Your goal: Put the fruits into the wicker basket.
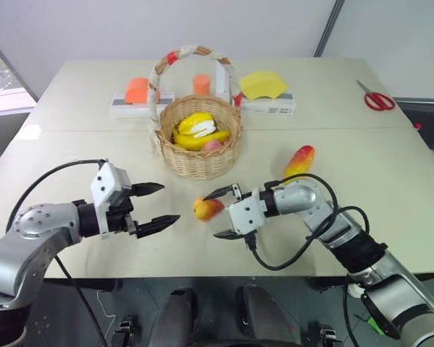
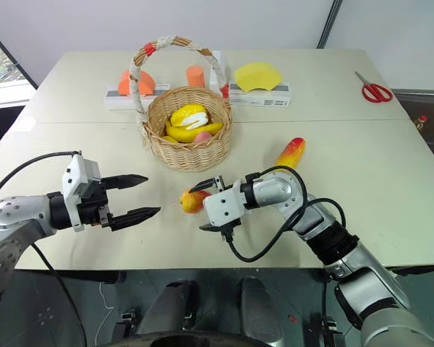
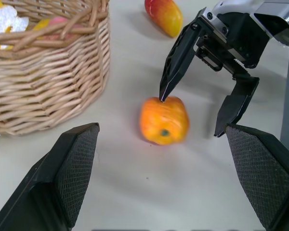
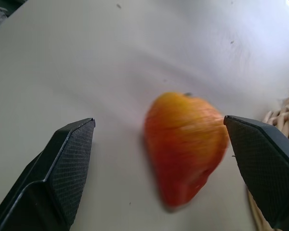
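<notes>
My right claw [image 1: 222, 213] stands wide apart around the small yellow-red pear-like fruit [image 1: 207, 208], low in the middle of the left eye view, with one finger just above it and the other below and nearer the worktop's [image 1: 72, 152] front edge; nothing is clamped yet, and I judge it sits this way to close across the fruit's narrow width. The fruit lies on its side on the worktop, just in front of the wicker basket [image 1: 199, 137], which stands at centre. My left claw [image 1: 153, 206], lower left, is also spread apart and empty, held back from the fruit, likely to leave the right one room. The elongated mango [image 1: 299, 160] lies right of centre, well apart from the basket and still to be collected. Inside the basket a yellow-and-white banana bunch [image 1: 199, 130] covers most of the floor; a pink patch [image 1: 213, 144] beside it is probably the peach, but most of it is hidden. My upper finger seems to touch the pear, though the right wrist view blurs it.
</notes>
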### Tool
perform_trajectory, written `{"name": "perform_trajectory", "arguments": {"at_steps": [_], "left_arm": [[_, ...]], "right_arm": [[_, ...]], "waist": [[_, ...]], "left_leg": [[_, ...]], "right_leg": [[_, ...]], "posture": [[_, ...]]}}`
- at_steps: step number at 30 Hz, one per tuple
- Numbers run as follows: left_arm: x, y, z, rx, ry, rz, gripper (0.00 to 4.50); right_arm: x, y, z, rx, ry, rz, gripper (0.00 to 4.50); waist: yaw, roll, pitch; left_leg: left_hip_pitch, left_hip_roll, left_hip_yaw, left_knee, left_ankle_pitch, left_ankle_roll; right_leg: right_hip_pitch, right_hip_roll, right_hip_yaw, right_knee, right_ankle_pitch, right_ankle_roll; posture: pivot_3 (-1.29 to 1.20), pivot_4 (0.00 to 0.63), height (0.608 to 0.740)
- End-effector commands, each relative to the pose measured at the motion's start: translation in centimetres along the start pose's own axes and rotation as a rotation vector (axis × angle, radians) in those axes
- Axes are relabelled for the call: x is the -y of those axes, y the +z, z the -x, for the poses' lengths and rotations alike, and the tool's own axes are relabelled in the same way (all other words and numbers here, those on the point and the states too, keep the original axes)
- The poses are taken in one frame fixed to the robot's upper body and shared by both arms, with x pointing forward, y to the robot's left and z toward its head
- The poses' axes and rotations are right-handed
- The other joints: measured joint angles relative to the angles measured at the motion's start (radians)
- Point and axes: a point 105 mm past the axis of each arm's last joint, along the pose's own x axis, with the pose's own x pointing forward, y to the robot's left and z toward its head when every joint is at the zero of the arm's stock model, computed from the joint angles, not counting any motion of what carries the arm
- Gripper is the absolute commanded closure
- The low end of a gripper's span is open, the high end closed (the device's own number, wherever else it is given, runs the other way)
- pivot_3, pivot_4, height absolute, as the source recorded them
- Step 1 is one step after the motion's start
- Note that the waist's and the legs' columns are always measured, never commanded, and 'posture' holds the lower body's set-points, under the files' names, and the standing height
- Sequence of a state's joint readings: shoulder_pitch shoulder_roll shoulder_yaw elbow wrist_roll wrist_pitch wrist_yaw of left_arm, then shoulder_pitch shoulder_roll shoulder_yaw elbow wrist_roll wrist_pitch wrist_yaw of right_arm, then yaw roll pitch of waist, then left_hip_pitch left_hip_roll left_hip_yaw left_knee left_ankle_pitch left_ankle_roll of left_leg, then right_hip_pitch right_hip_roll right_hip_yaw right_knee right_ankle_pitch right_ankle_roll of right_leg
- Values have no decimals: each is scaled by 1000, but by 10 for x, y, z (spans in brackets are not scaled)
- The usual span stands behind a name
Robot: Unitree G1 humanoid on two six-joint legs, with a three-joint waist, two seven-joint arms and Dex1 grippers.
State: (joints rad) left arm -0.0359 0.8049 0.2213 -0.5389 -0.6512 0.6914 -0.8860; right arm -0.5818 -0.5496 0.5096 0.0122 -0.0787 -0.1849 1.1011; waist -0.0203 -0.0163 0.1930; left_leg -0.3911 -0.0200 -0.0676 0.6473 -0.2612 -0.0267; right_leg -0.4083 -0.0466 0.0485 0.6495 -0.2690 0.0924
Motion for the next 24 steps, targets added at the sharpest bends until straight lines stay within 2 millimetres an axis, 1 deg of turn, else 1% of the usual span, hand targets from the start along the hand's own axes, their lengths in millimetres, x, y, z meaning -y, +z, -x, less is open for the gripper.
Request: {"name": "perform_trajectory", "arguments": {"at_steps": [1,3,4,5,11,15,19,21,23,24], "left_arm": [[-7,3,7,1,60,-35,0],[-12,0,10,-4,83,-25,0],[-14,-2,12,-6,92,-20,0],[-15,-4,13,-9,100,-16,0],[-20,-9,15,-6,118,-5,0],[-22,-9,14,2,123,-3,0],[-23,-8,13,7,125,-1,0],[-23,-8,12,13,123,0,0],[-23,-6,11,20,121,1,0],[-22,-6,11,23,120,1,0]], "right_arm": [[4,3,-3,23,-19,9,841],[5,1,-5,24,-35,5,1848],[7,0,-5,23,-49,4,2436],[8,0,-6,21,-62,4,2897],[12,-3,-7,15,-116,7,2897],[20,2,-5,32,-170,11,2897],[18,-1,-7,22,-167,6,2897],[17,-6,-11,20,-170,-64,2897],[16,-6,-13,24,-161,-88,2370],[16,-6,-14,25,-160,-81,2008]], "waist": [[-1,0,0],[0,0,0],[0,0,0],[0,0,0],[2,0,0],[0,0,0],[1,0,0],[1,0,0],[0,0,0],[0,0,0]], "left_leg": [[0,0,0,0,0,0],[1,0,0,0,0,0],[1,0,0,0,0,0],[0,0,0,0,0,0],[0,0,0,0,0,0],[1,0,0,0,0,0],[0,0,0,0,0,0],[0,0,0,0,0,0],[1,0,0,-1,0,0],[1,0,0,-1,0,0]], "right_leg": [[0,0,0,0,0,0],[0,1,0,0,0,0],[0,1,0,0,0,0],[0,1,0,0,0,0],[0,0,0,0,0,0],[0,0,0,1,0,0],[0,0,0,0,0,0],[0,0,0,0,0,0],[0,0,0,1,0,0],[0,0,0,1,0,0]], "posture": [[0,150,740],[0,150,740],[0,150,740],[0,150,740],[0,150,740],[0,150,740],[0,150,740],[0,150,740],[0,150,740],[0,150,740]]}}
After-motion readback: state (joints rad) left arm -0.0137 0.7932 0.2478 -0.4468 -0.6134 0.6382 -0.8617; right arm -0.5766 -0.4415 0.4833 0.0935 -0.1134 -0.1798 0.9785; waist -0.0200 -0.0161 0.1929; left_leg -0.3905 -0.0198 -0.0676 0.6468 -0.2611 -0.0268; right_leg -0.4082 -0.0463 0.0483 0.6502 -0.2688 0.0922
